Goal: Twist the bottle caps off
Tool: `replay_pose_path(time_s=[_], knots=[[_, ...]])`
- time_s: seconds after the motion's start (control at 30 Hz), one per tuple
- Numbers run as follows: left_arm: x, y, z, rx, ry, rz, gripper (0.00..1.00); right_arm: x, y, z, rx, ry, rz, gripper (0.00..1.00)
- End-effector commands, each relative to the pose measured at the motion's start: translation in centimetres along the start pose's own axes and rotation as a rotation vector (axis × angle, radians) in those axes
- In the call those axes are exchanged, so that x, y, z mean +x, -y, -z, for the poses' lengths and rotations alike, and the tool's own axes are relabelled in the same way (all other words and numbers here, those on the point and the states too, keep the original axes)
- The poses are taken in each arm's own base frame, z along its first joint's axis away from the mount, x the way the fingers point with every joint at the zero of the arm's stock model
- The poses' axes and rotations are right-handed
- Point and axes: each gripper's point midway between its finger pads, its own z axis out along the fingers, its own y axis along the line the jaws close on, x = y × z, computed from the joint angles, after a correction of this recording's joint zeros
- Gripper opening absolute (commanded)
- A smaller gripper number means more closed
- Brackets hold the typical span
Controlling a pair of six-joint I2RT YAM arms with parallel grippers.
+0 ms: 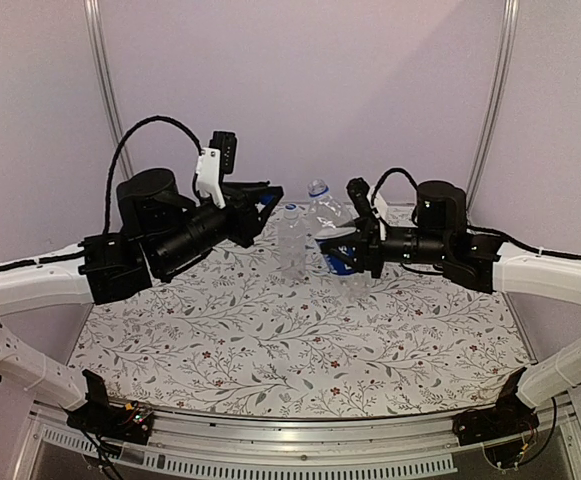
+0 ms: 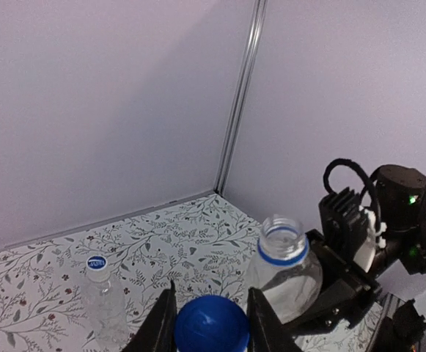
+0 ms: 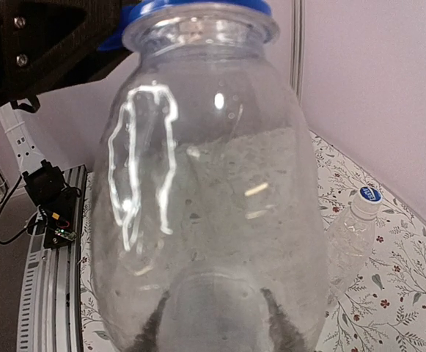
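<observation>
My left gripper (image 2: 211, 301) is shut on the solid blue cap (image 2: 211, 327), held in the air off its bottle. Just to its right, the clear bottle (image 2: 286, 275) stands open-mouthed, a blue ring round its bare neck (image 2: 281, 242). My right gripper (image 3: 214, 327) is shut on that bottle's lower body (image 3: 213, 205), holding it above the table (image 1: 330, 235). The second clear bottle (image 1: 292, 245) stands upright on the cloth between the arms, its whitish cap with a blue top (image 2: 97, 264) still on it (image 3: 370, 195).
A floral cloth (image 1: 300, 350) covers the table. Pale walls close the back and sides, with metal posts (image 2: 238, 95) in the corners. The left gripper's black body (image 3: 44, 44) hangs just left of the held bottle's mouth. A metal rail (image 1: 290, 435) runs along the near edge.
</observation>
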Motion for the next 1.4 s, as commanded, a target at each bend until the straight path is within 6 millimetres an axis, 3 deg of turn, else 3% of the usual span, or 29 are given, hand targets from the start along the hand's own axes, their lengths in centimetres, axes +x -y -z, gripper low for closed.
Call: replay_pose_path(time_s=[0.0,0.17,0.4,0.6,0.8,1.07,1.37], knots=[[2.7,-3.9,0.7,-0.099,-0.016,0.012,0.15,-2.2,1.2,2.0,0.070,0.069,-0.003,0.33],[7.4,-7.2,1.4,-0.171,-0.062,0.026,0.17,-2.9,1.6,3.0,0.102,0.089,-0.004,0.33],[15.6,-11.1,2.0,-0.261,-0.209,0.015,0.19,-2.5,1.7,2.8,0.096,0.078,-0.010,0.33],[21.8,-12.7,2.5,-0.287,-0.321,0.036,0.21,-2.0,1.8,2.4,0.091,0.065,-0.017,0.33],[28.1,-13.9,4.3,-0.314,-0.453,0.065,0.23,-1.3,2.0,2.0,0.089,0.048,-0.023,0.33],[32.7,-13.8,5.5,-0.297,-0.567,0.058,0.25,0.3,2.1,1.2,0.078,0.022,-0.048,0.33],[34.5,-14.2,5.8,-0.310,-0.602,0.035,0.27,0.8,2.1,1.2,0.077,0.014,-0.058,0.33]])
